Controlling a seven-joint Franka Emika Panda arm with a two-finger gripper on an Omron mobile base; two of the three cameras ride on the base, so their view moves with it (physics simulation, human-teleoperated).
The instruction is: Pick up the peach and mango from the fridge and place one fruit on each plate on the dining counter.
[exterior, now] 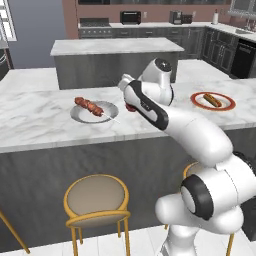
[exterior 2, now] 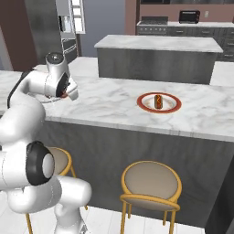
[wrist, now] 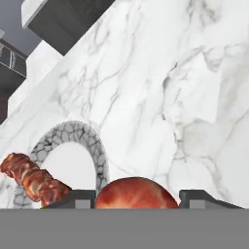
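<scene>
Left base view: arm reaches over the marble table (exterior: pixel 30 125), wrist just right of the silver-grey plate (exterior: pixel 95 112), which already carries a meat skewer (exterior: pixel 89 105); a bit of red fruit (exterior: pixel 131 108) peeks out under the wrist, the jaws themselves hidden by the forearm. The red-rimmed plate (exterior: pixel 213 101) sits well apart to the right with a hot dog (exterior: pixel 212 99) on it. Right base view: same red-rimmed plate and hot dog from the other side, plus the fridge (exterior 2: pixel 68 27) in the back left; the wrist blocks the grey plate here, and the fruit is only a red sliver. Hand view: red-orange fruit sits between the two dark tips, gripper (wrist: pixel 137 198) closed around it; probably the peach, but the crop is tight so not certain. The grey plate's rim curves just left of the fruit and the skewer lies at far left. Judgement: step is placing the fruit on the grey plate. To do it well, shift toward the plate's bare part, stay clear of the skewer, lower until it is close to the surface, then open so it doesn't roll off the rim.
</scene>
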